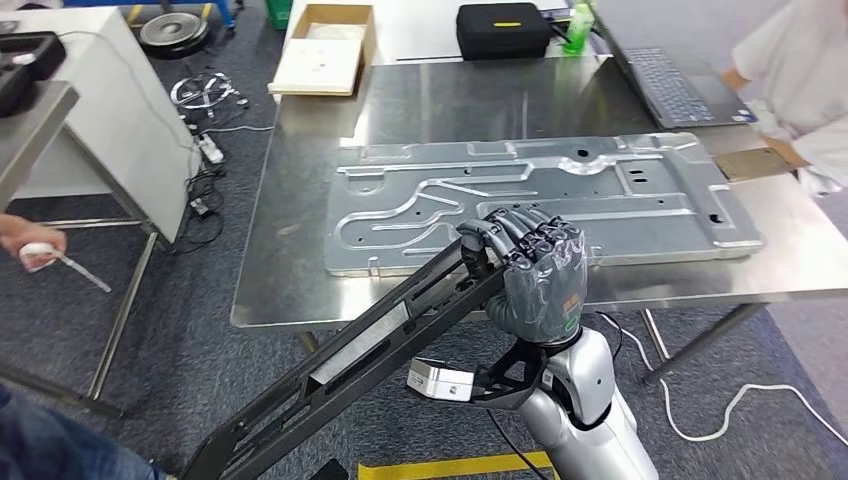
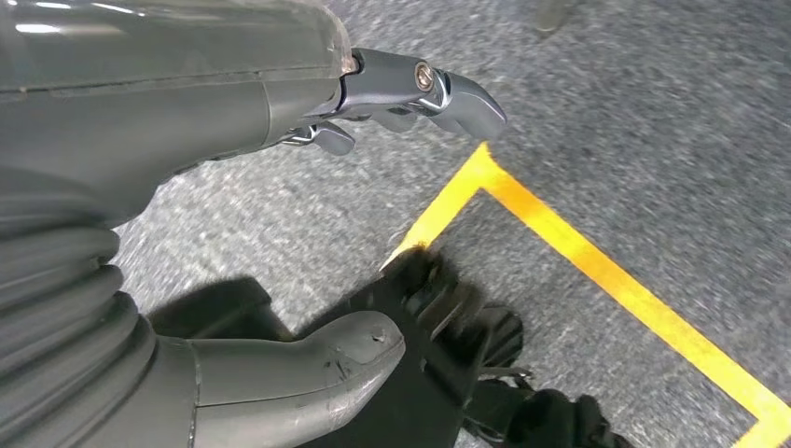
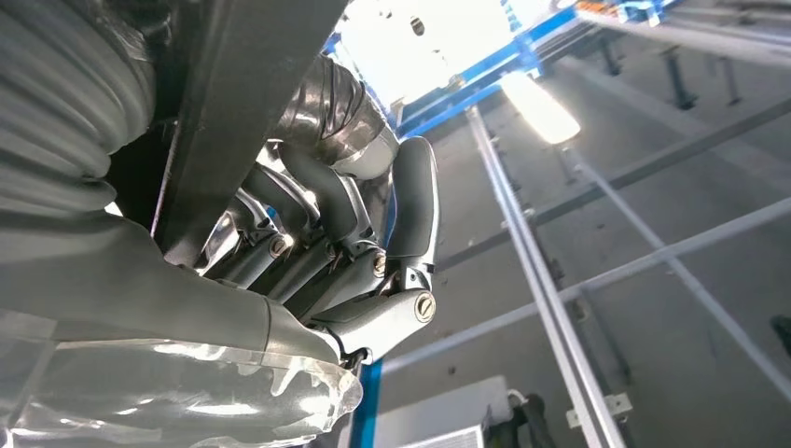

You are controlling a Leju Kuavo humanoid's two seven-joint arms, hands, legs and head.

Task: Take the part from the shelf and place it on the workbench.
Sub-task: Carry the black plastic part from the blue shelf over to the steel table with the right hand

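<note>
Head view: right hand [image 1: 540, 285] fingers clamp the long part [image 1: 360, 350] (angled toward workbench [image 1: 290, 290]).

The workbench [image 1: 300, 250] was brushed steel with a dull sheen. The pressed plate [image 1: 540, 200] on it looked like matt silvery metal. The long part [image 1: 350, 360] was dark matt metal, gripped by the right hand [image 1: 535, 275] of smooth grey plastic. The floor [image 2: 653, 112] was rough grey carpet.
</note>
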